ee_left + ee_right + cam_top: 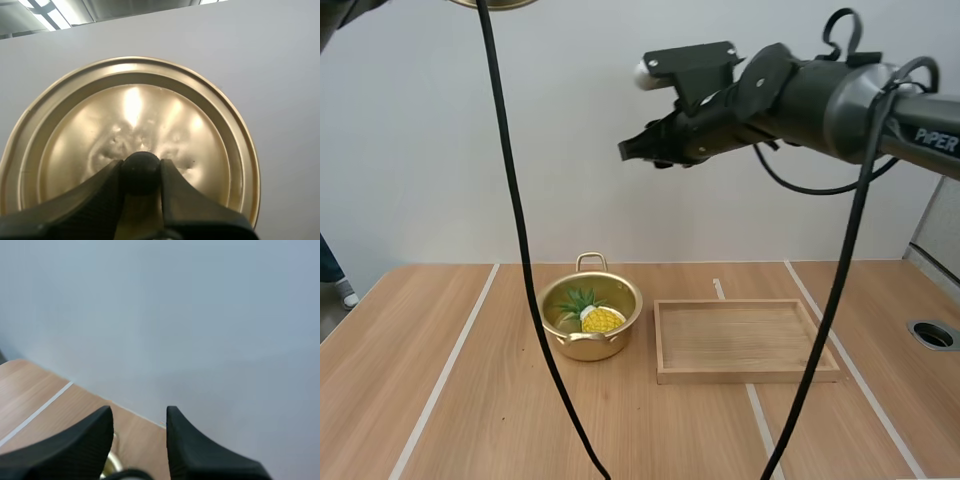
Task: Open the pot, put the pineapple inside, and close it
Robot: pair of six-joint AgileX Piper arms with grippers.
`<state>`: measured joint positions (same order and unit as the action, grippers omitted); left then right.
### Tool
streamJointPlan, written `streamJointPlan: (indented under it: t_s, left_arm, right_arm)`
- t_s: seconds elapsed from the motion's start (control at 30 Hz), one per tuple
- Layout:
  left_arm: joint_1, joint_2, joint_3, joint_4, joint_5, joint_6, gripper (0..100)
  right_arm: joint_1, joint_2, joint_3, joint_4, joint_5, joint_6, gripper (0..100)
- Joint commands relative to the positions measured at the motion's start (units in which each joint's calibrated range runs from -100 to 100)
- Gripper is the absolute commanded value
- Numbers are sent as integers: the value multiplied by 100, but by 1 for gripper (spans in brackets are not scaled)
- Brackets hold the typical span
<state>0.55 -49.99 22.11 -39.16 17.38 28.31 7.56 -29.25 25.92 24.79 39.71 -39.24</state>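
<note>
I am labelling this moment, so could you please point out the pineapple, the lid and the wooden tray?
pineapple point(601, 319): high view, on its yellow body.
lid point(135, 110): left wrist view, on its dented golden top face.
wooden tray point(748, 376): high view, on its near wall.

The pot point(588, 348) is shiny gold, the pineapple point(601, 319) yellow with green leaves. The lid point(135, 110) is the same gold, its knob point(142, 172) black. The tray point(750, 376) is pale wood; the worktop point(420, 360) is light wood grain crossed by white lines.
</note>
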Motion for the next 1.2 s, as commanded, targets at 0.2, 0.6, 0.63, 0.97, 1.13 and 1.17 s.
streamJointPlan:
  t_s: [0.2, 0.6, 0.63, 0.97, 1.13, 1.17]
  left_arm:
    - [-10, -38, -48, -77, -183, -19, 0]
    - [-10, -38, -48, -77, -183, -19, 0]
    - [-10, -38, -48, -77, -183, -19, 0]
    - [-10, -38, -48, -77, -183, -19, 0]
    - [-10, -38, -48, -77, -183, -19, 0]
    - [-10, -38, -48, -77, -183, -19, 0]
  right_arm:
    - [-630, -1116, -42, -48, 21, 122, 56]
    - [-1065, -2066, -42, -657, 407, 122, 0]
    - [-1085, -2122, -42, -666, 432, 122, 0]
    - [-1137, -2204, -29, -1011, 863, 1022, 0]
    - [-1137, -2206, -29, -1011, 1023, 1059, 0]
    - [-1137, -2206, -29, -1011, 1023, 1091, 0]
